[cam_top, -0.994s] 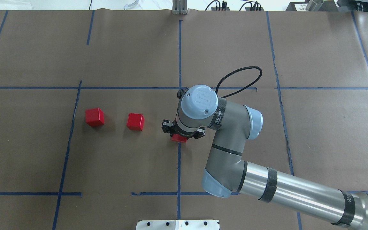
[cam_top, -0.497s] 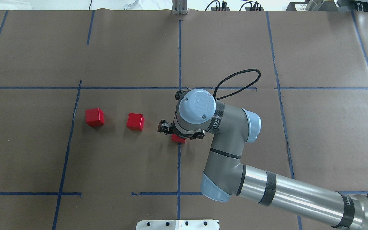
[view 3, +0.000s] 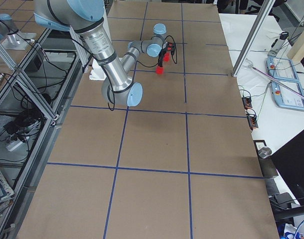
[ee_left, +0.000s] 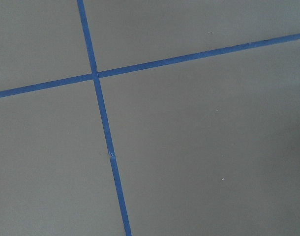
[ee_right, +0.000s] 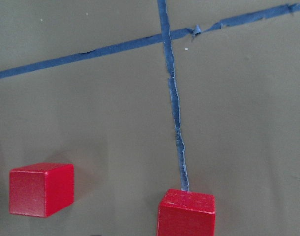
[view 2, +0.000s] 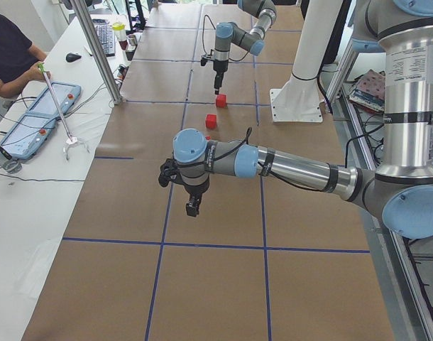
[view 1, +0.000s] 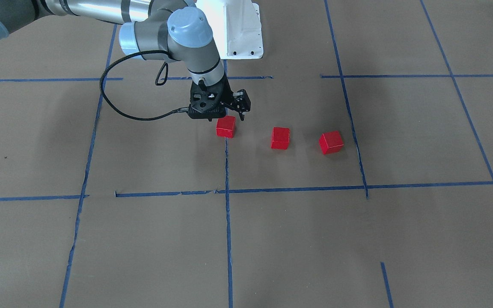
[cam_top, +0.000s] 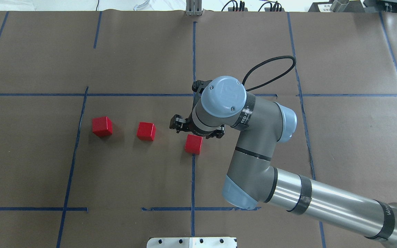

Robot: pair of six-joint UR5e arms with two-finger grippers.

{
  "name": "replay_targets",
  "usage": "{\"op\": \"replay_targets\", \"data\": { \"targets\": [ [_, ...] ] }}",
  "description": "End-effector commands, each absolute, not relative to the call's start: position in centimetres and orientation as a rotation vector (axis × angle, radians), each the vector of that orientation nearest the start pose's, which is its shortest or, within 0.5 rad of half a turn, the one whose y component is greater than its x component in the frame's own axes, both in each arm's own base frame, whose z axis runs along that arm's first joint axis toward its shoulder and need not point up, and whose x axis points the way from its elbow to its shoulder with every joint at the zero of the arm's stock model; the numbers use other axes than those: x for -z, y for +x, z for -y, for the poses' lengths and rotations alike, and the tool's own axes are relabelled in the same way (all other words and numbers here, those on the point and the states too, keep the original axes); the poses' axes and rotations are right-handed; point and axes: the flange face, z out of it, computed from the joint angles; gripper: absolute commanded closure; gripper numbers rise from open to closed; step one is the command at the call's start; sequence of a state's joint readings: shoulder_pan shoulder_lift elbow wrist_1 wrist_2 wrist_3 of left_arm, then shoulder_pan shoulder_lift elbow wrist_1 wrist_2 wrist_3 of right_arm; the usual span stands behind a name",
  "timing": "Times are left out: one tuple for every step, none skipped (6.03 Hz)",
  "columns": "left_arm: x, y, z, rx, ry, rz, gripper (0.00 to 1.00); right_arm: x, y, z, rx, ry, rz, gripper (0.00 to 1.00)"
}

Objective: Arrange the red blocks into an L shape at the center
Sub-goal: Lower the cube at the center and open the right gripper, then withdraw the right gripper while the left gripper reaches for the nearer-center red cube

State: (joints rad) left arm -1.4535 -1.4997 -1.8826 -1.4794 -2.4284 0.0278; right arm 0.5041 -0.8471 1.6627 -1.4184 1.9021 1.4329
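Observation:
Three red blocks lie in a loose row on the brown paper: a left one (cam_top: 102,126), a middle one (cam_top: 146,131) and a right one (cam_top: 193,144). The right one sits free at the end of the center's vertical blue tape line (cam_top: 193,179). My right gripper (cam_top: 198,128) hovers open and empty just above and beyond that block. In the front view the gripper (view 1: 229,112) stands over the same block (view 1: 226,126). The right wrist view shows that block (ee_right: 188,214) and the middle one (ee_right: 42,189). My left gripper (view 2: 192,206) hangs far off to the side; I cannot tell whether it is open.
The white robot base plate (cam_top: 191,242) sits at the near edge of the table. A black cable (cam_top: 271,72) loops off the right wrist. Blue tape lines cross the paper. An operator (view 2: 7,53) sits at a side table with tablets.
My right gripper has let go of the red block at the center line, risen and shifted slightly away. The block now lies in full sight. The other two blocks have not moved.

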Motion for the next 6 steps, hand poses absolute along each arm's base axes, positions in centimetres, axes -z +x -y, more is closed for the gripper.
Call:
{"op": "replay_targets", "data": {
  "targets": [
    [-49.2,6.9,48.5,-0.192,0.138,-0.911,0.0,-16.6,-47.3,43.8,-0.184,-0.017,1.04,0.0],
    [-46.9,11.7,48.3,-0.18,0.15,-0.962,0.0,-18.3,-43.2,43.7,-0.137,0.003,1.054,0.0],
    [-43.7,19.0,47.0,-0.127,0.099,-1.036,0.0,-19.2,-40.8,43.1,-0.129,-0.012,1.068,0.0],
    [-38.6,25.7,46.6,-0.122,0.062,-1.098,0.0,-20.3,-39.5,42.1,-0.128,-0.016,1.069,0.0],
    [-34.2,33.1,46.7,-0.184,0.096,-1.101,0.0,-20.8,-38.6,41.5,-0.129,-0.015,1.07,0.0],
    [-31.1,38.4,46.8,-0.187,0.072,-1.056,0.0,-21.3,-38.4,41.3,-0.131,-0.018,1.065,0.0]
  ]
}}
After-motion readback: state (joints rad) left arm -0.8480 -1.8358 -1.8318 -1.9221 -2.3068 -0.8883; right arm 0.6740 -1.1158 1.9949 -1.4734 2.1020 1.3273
